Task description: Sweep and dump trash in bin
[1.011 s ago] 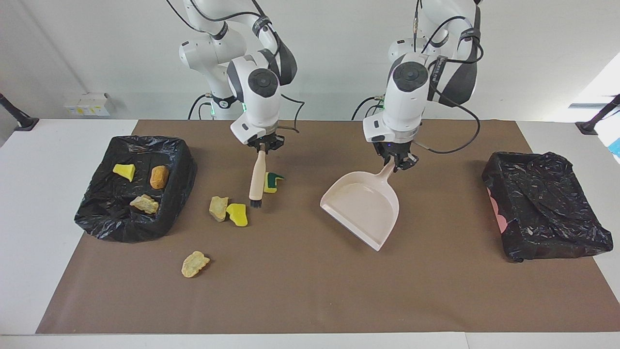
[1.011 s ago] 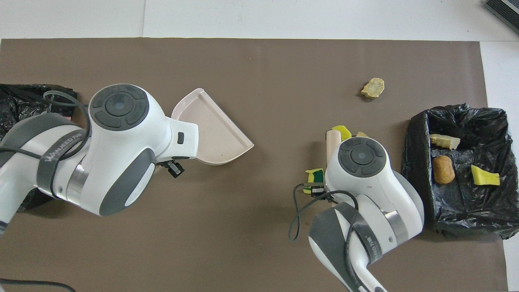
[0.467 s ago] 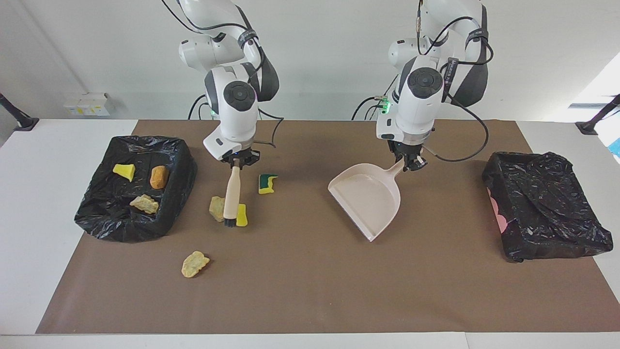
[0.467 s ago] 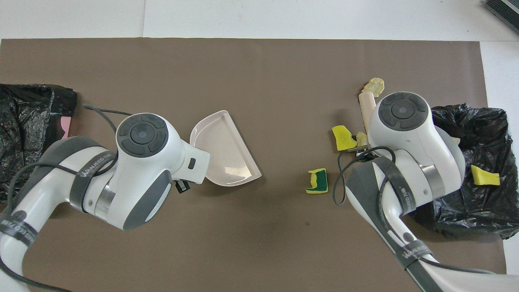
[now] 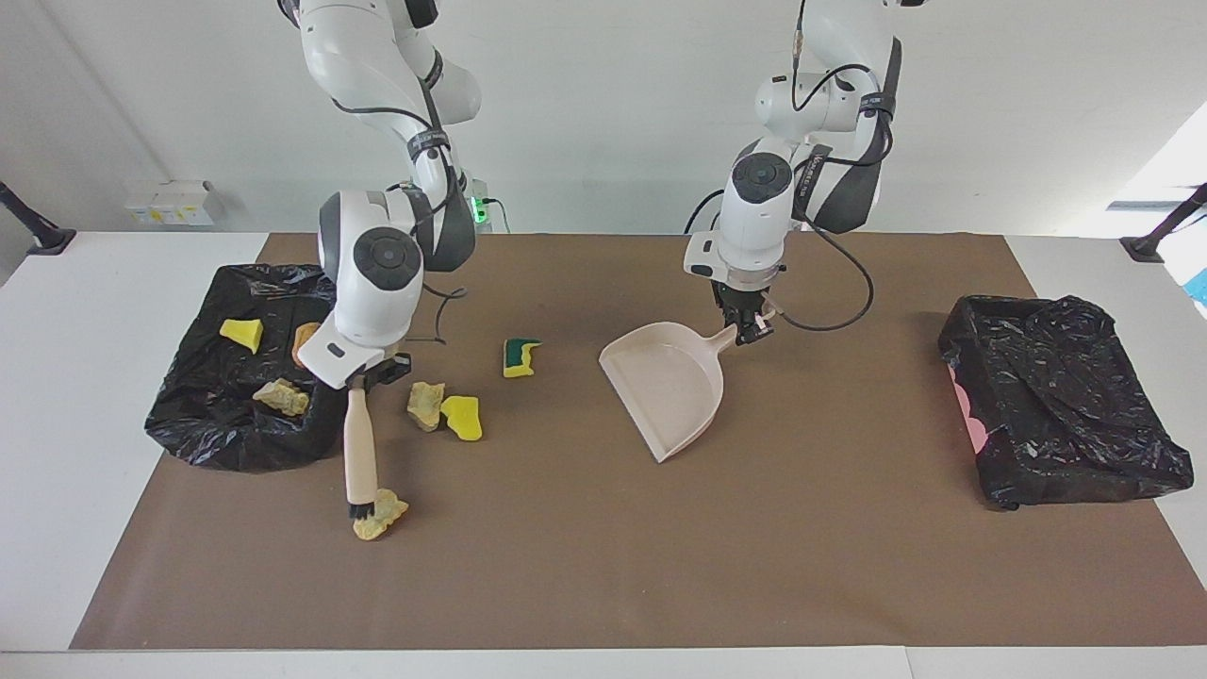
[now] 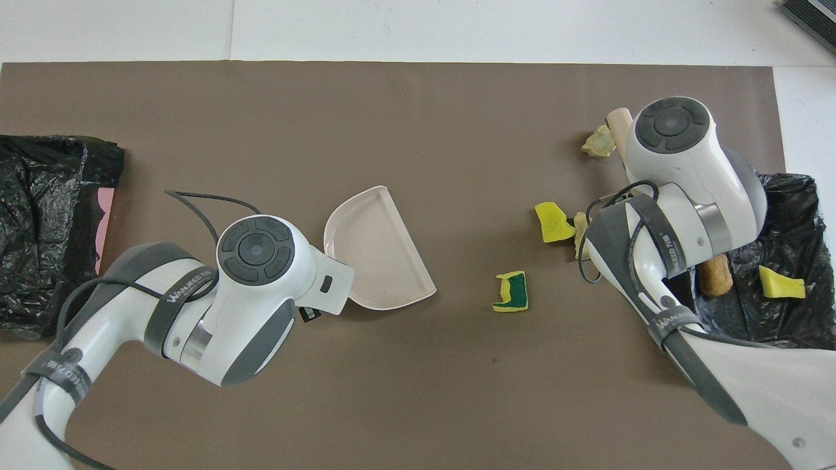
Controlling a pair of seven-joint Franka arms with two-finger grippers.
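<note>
Moved since the earlier frame: hand brush [image 5: 359,449], carried by the right gripper [image 5: 363,379] past the paired scraps to the farthest tan lump [image 5: 380,515], bristles now above it; dustpan [image 5: 667,389], shifted toward the right arm's end.

Right gripper: clamped on the brush handle. Left gripper [image 5: 748,327]: clamped on the dustpan handle.

Trash: tan lump [image 5: 425,405] and yellow chunk [image 5: 462,417] touching; green-backed sponge [image 5: 519,356] nearer the robots; three pieces in the black-lined bin [image 5: 236,443].

Step in hand, judged: lump to be drawn toward the pan in short, low strokes, the pan lip held flat.

Surface: brown mat [image 5: 603,566] on a white table; second lined bin [image 5: 1066,415]; white wall.
</note>
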